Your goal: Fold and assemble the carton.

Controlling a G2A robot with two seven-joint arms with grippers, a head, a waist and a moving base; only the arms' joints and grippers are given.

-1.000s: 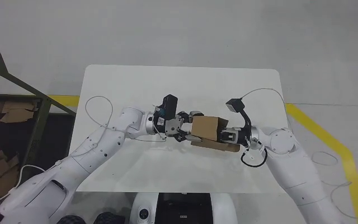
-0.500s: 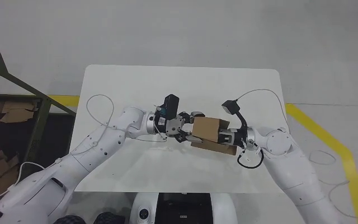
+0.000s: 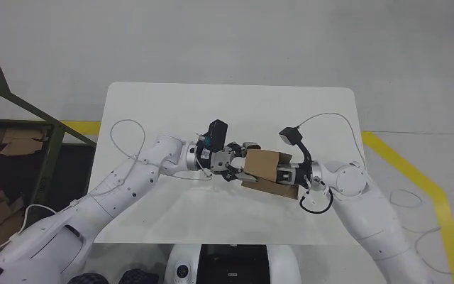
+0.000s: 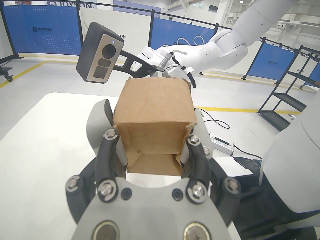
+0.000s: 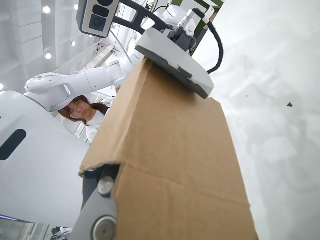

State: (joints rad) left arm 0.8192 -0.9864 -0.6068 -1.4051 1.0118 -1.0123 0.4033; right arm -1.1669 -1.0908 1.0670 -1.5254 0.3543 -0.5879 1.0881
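Since a second ago the right arm has crept leftward, nudging the carton (image 3: pixel 261 165) slightly toward the left claw (image 4: pixel 153 112), which has hardly shifted. The carton hangs above the middle of the worktop (image 3: pixel 177 106), lying left to right between both claws. The left claw is clamped on its open left end, pinching two opposite walls. How the right claw (image 3: pixel 287 172) at the right end stands cannot be told. Squaring the tube seems to be the step in hand. The left grip should probably stay firm without crushing, while the right pushes straight along the carton's length so the creases fold cleanly.
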